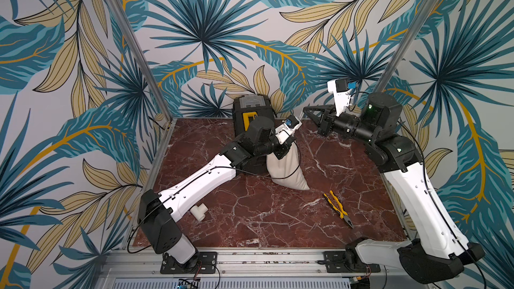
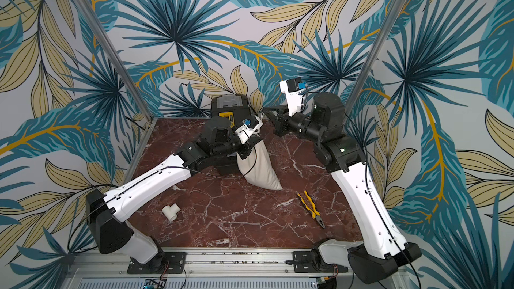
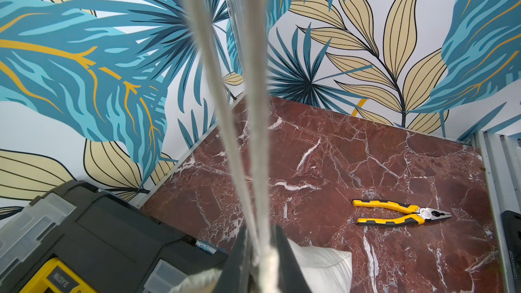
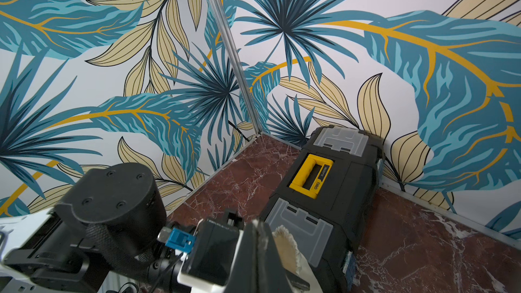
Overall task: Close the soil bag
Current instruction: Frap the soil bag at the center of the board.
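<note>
Roughly in the middle of the table (image 1: 250, 226), toward the back, hangs the soil bag (image 1: 289, 173); its wide bottom is lifted off the red marble and its neck is gathered to a narrow top. The left gripper (image 1: 282, 152) is pressed together on this neck; in the left wrist view its dark fingers (image 3: 290, 272) pinch the cloth, and two strands of cord (image 3: 255, 108) go out between them, straight and tight. The right gripper (image 1: 306, 111) is raised near the back edge, apart from the bag; its jaws are pressed together on the cord. Just behind the bag lies the black toolbox (image 1: 251, 107), against the back wall. Bare marble lies in front of the bag and on its right side; the pliers (image 1: 338, 208) lie toward the right front, well apart; the white pipe tee (image 1: 199, 211) lies toward the left front, close by the left arm.
</note>
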Available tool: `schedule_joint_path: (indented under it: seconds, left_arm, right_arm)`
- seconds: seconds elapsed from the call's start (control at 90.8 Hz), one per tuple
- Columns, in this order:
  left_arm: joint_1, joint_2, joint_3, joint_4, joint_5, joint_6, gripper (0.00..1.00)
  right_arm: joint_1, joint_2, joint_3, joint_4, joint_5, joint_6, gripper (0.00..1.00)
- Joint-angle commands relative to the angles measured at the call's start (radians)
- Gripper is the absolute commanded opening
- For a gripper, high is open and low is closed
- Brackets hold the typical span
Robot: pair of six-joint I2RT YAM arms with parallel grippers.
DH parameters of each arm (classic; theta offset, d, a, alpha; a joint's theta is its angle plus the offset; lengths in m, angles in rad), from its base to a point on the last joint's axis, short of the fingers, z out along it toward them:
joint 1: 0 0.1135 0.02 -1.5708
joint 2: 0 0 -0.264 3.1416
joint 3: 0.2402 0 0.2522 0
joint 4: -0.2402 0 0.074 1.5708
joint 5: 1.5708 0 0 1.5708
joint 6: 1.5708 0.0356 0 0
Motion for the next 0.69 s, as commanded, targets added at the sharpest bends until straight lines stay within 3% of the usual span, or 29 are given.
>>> schedule_joint_path:
  seconds: [0.0,0.683]
  left_arm:
    - [0.003,-0.006,-0.055,-0.100,-0.041,0.015,0.18]
    - [0.003,-0.044,-0.128,-0.118,-0.079,0.033,0.19]
  right_arm:
    - [0.000,-0.021,0.085,0.161,0.005,-0.012,0.00]
    - [-0.002,-0.016,0.173,0.179,0.026,-0.016,0.00]
